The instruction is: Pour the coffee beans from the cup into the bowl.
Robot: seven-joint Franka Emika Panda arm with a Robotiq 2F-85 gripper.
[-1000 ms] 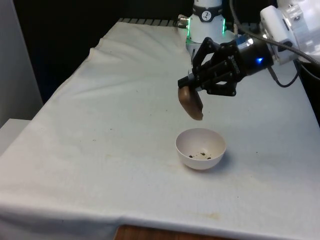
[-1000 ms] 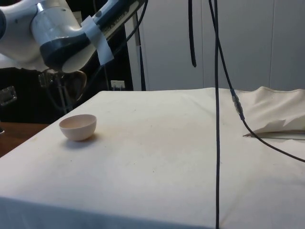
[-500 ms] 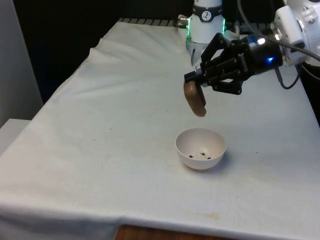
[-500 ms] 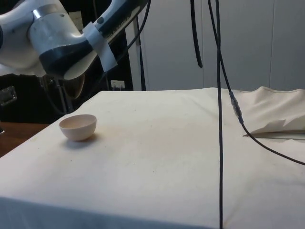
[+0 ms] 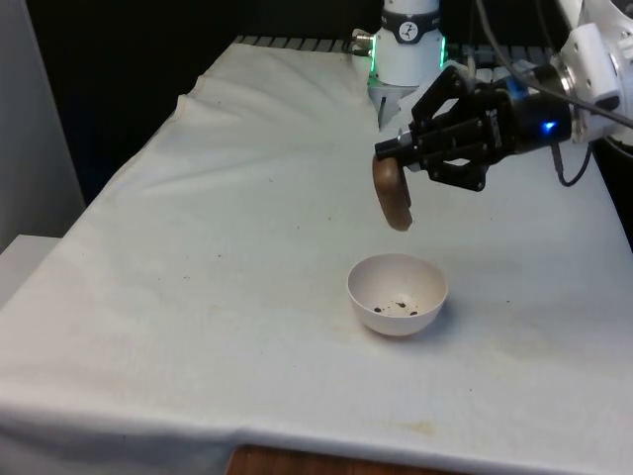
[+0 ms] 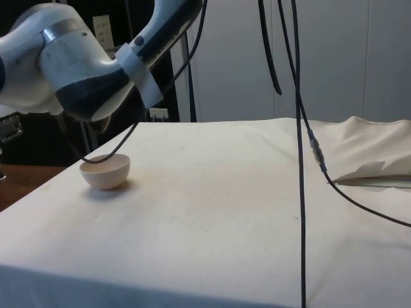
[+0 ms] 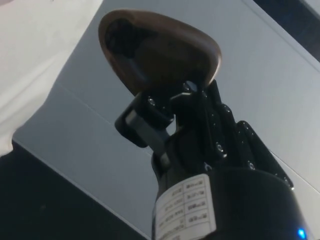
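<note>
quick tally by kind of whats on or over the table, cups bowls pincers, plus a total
cup: 1, brown, held tilted above the bowl
bowl: 1, white, a few coffee beans inside
pincer: 1, black, shut on the cup
total: 3

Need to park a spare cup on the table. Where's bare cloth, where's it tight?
Bare cloth runs from the bowl to the front view's left edge, and between bowl and near edge. Tight above the bowl: the claw holds the tilted brown cup there.
</note>
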